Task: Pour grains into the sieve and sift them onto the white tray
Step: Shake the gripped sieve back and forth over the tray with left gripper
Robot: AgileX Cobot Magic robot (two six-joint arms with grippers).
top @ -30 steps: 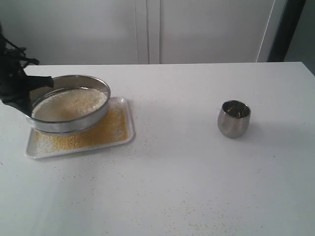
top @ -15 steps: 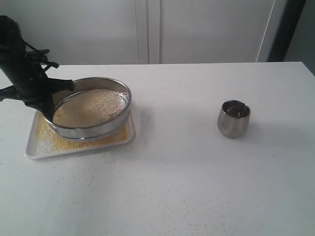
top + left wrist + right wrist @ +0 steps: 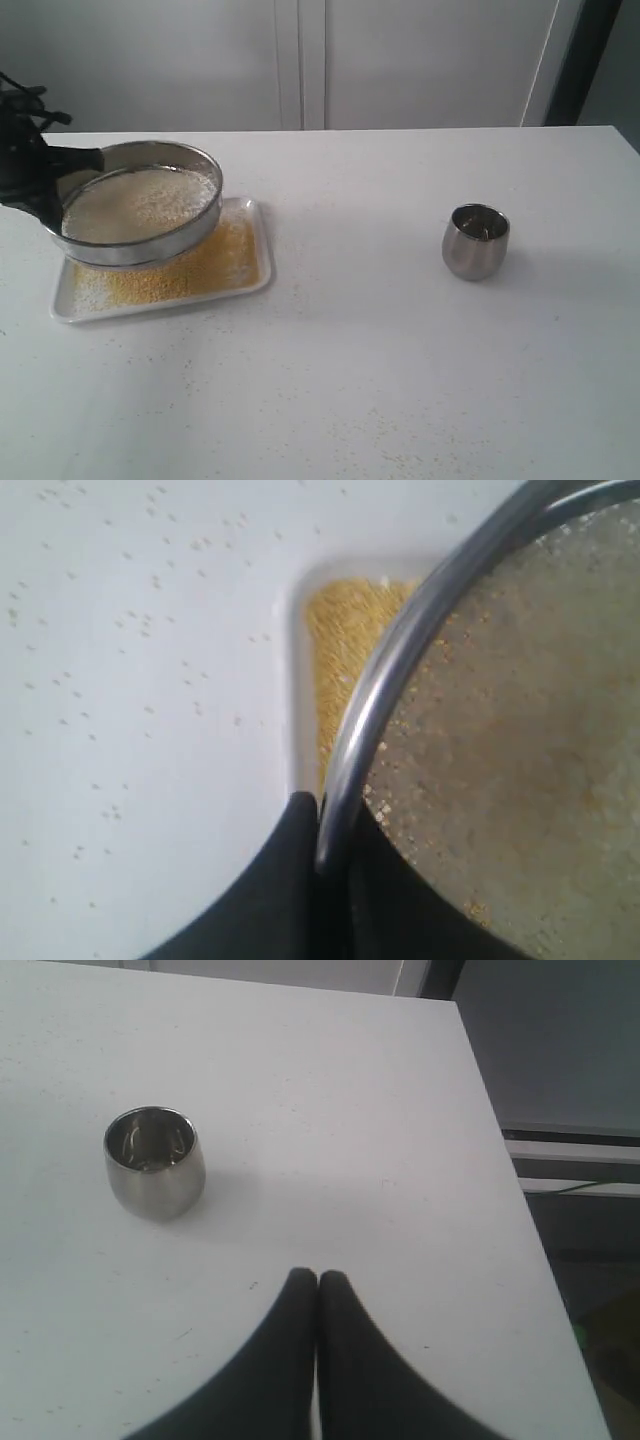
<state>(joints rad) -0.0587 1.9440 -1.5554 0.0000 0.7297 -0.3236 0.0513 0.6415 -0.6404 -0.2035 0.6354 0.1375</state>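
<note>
The left gripper [image 3: 334, 828] pinches the sieve [image 3: 150, 246] by its rim, holding it over the white tray [image 3: 258, 277] so fine yellow grains [image 3: 226, 256] land there, while the right gripper [image 3: 317, 1282], shut on nothing, waits high above the table.

- The left claw [image 3: 322, 830] is clamped on the rim of the sieve [image 3: 150, 243], at the sieve's left side, with one finger on each face of the rim.
- The right claw [image 3: 317, 1280] holds nothing; its fingertips are pressed together above the worktop [image 3: 350, 1110].
</note>
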